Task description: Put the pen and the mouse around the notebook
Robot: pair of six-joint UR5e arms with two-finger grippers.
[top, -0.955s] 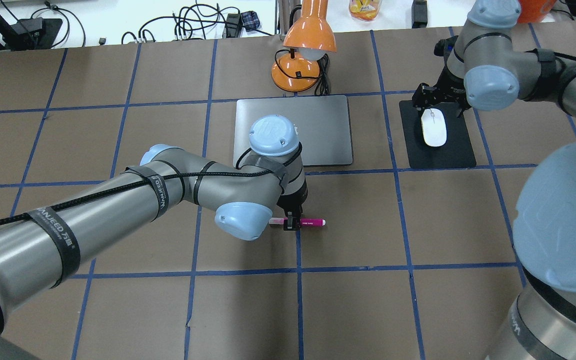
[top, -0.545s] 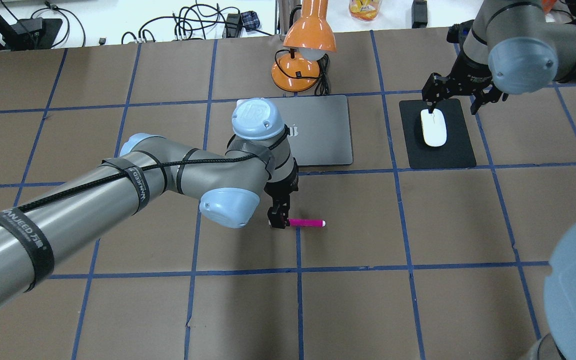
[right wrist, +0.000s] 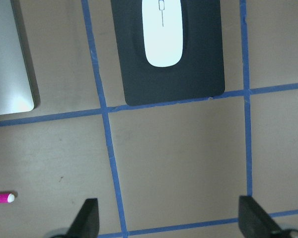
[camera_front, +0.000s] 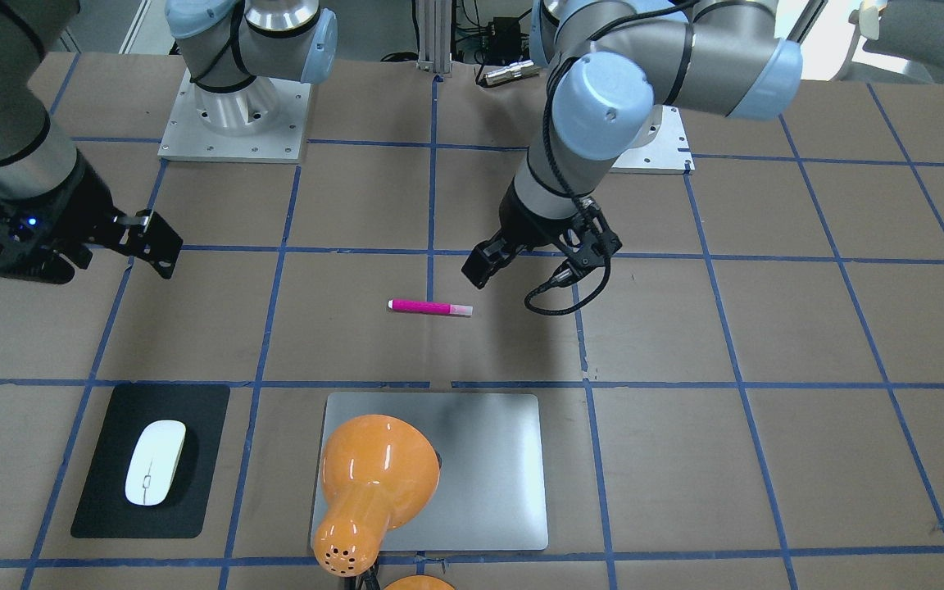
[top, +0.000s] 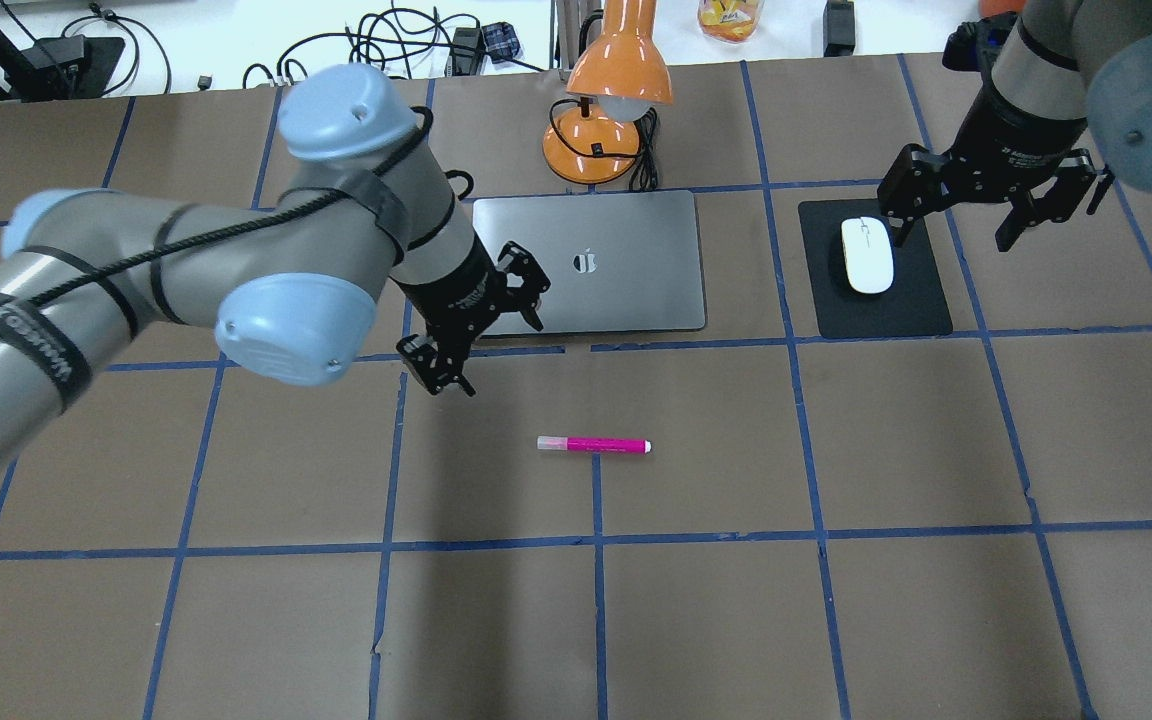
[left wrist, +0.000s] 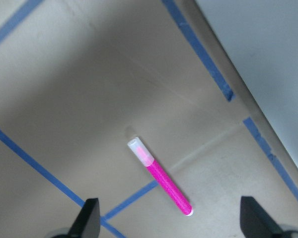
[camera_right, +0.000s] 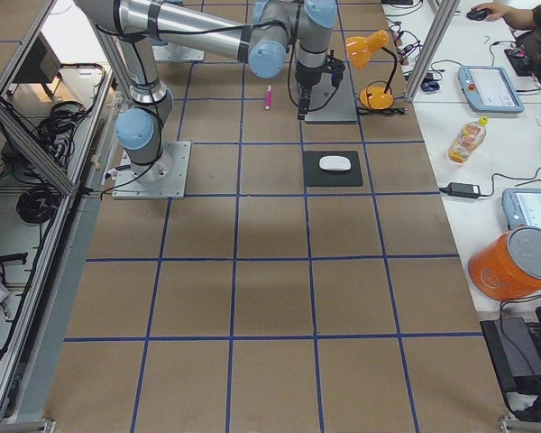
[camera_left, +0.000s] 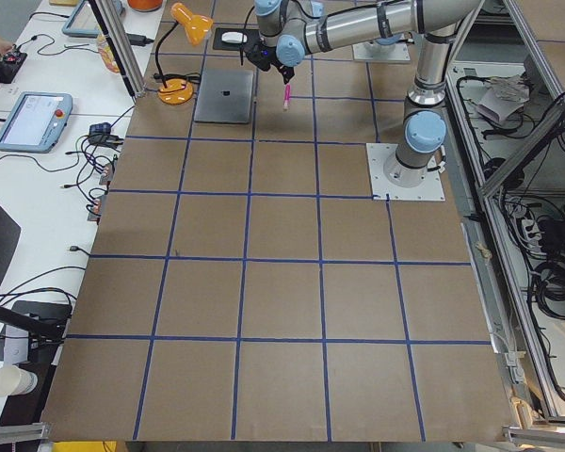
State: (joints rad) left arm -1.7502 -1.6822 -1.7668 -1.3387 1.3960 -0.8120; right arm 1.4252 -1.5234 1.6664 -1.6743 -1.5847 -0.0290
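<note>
Pen [top: 594,444] lies free on open table [top: 736,610], near notebook [top: 636,290] edge; magenta, pale cap. L gripper [top: 481,322] wide, empty; R gripper [top: 966,212] wide by mouse [top: 867,255].

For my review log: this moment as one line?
left gripper open, empty; right gripper open, empty; pen on table near notebook; mouse on black mat

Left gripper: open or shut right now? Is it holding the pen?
Open. The left gripper has its jaws spread wide and empty; the pen lies flat on the table, apart from it.
</note>
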